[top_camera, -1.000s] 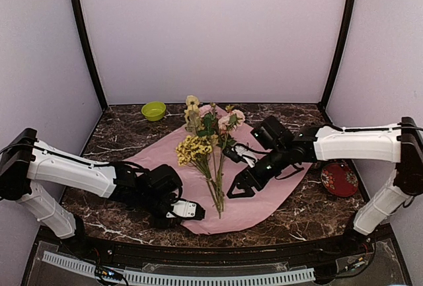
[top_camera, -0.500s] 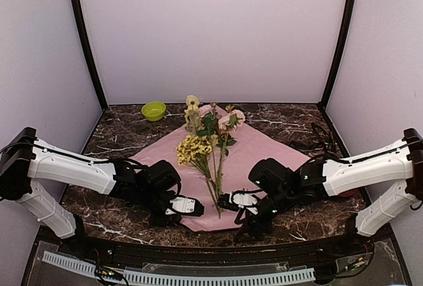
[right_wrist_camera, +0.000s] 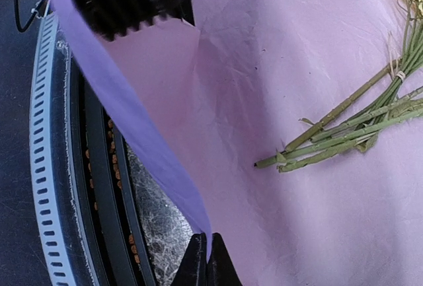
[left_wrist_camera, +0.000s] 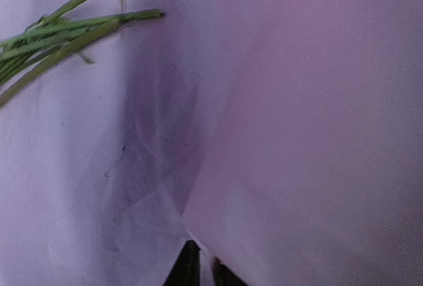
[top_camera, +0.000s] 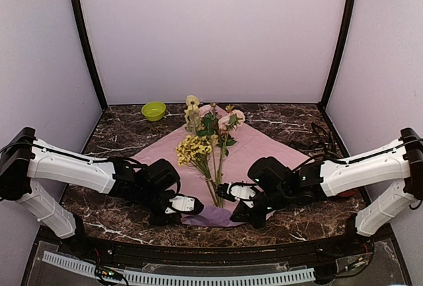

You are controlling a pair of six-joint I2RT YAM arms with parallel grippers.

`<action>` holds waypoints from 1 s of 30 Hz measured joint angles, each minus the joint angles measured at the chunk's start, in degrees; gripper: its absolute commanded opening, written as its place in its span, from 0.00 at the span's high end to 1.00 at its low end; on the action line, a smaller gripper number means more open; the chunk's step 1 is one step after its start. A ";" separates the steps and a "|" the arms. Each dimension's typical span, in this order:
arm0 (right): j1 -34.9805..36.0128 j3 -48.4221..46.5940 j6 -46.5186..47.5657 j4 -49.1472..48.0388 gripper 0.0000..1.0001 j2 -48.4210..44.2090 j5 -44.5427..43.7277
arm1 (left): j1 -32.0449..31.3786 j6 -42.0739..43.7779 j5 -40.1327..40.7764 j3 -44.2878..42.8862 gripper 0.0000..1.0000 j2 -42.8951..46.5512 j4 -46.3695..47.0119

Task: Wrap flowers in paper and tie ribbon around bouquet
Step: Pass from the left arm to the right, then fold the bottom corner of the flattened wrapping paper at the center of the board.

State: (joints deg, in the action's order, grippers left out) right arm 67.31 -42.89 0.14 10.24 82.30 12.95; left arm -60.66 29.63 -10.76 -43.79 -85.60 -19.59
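Our creased pink-lilac paper (top_camera: 264, 146) lies mid-frame under the flowers (top_camera: 198, 147). The left gripper (left_wrist_camera: 201, 271) is slightly open close to the paper, and the right gripper (right_wrist_camera: 206, 254) pinches its raised lower corner, jaws nearly closed.

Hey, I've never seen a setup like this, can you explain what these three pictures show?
Two white robot arms are bolted at the near edge of a dark marble table. The wide picture looks down from above and behind them; the two close-ups come from cameras on each wrist. On the table lies a pinkish-lilac paper with flowers on it, and a green bowl sits at the back. The right gripper is pinched shut on the paper's near edge, with that edge raised. The left gripper is slightly open, close to the paper.
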 measured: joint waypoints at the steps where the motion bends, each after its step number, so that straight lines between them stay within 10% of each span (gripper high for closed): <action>1: -0.31 -0.02 -0.07 0.00 1.00 0.00 -0.04 | 0.02 0.15 0.09 0.00 0.62 0.15 0.02; 5: -2.78 -0.26 -0.74 0.07 1.00 0.00 -0.20 | 0.09 -1.18 0.26 0.46 0.47 2.49 0.28; 30: -12.81 -8.92 -7.54 2.49 1.00 10.08 -2.56 | 2.12 -19.45 5.81 2.27 0.46 3.85 6.14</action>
State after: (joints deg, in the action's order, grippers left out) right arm 54.50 -51.81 -7.40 12.73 92.38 10.39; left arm -58.54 10.17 -4.95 -41.52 -81.76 -13.45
